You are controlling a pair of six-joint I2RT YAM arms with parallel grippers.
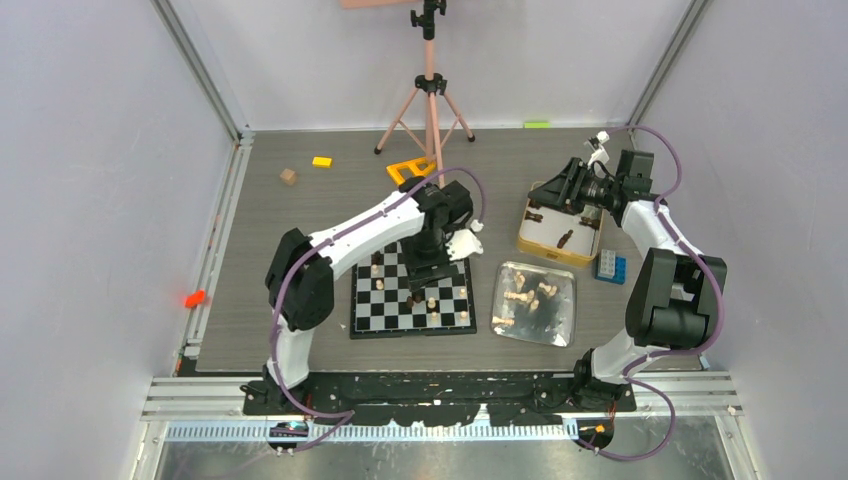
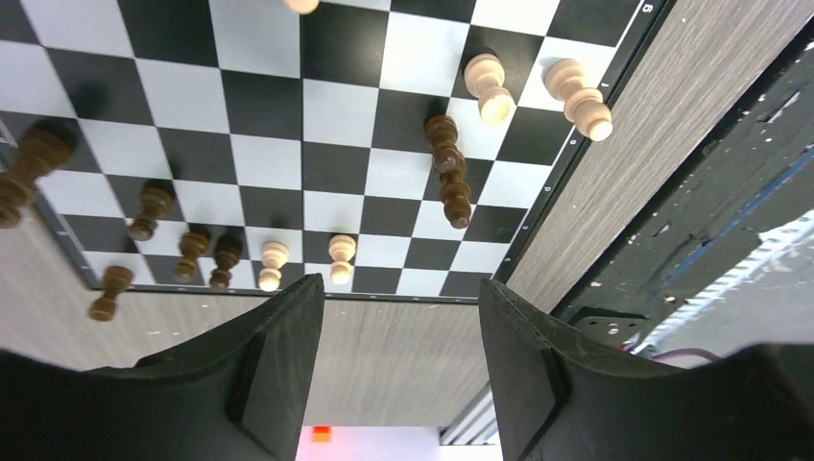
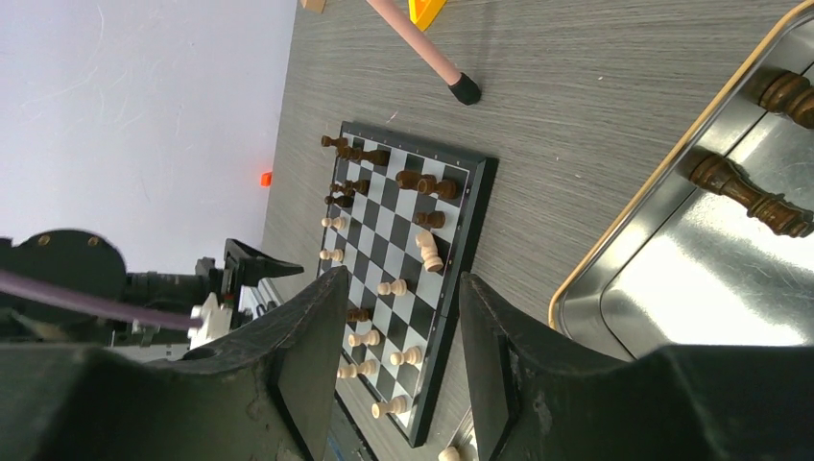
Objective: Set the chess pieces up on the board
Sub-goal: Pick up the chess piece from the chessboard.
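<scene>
Board (image 1: 385, 318) partly hidden under left arm (image 1: 365, 232); silver tray (image 1: 563, 330) beside it.

**Board partly filled with pieces**

We see the black-and-white checkered board (image 1: 378, 318) lying flat at the centre of the top view. Small light tan and dark brown chess pieces (image 1: 432, 303) are scattered over its squares, several near the edges. More lie right of the board, apart from it.

Bright even light, soft shadows, tray (image 1: 505, 275) glare, sharp focus
</scene>
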